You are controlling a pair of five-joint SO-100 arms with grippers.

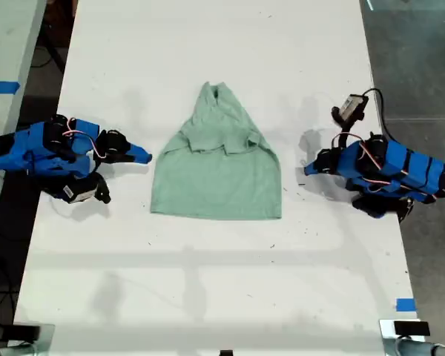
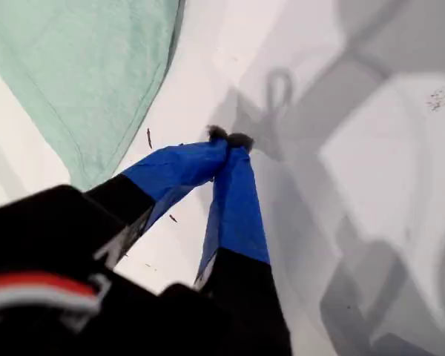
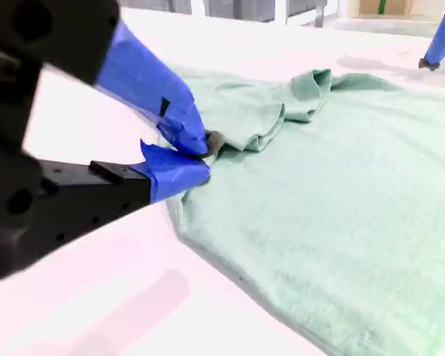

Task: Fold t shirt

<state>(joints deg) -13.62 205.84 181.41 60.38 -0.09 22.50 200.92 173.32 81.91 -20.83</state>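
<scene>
My first gripper [image 2: 228,138] closed, empty; my second gripper [image 3: 200,152] likewise.

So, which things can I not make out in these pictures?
- Under the folded sleeves of the t shirt: its own cloth covers it, exterior view.
- Whether my second gripper pinches cloth: its tips hide the contact, second wrist view.
- Most of the shirt: cut off by the first wrist view's edge.

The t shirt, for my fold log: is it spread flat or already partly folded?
Partly folded: the t shirt has both sleeves turned in over its chest, its body tapering toward the collar, lower half flat.
</scene>
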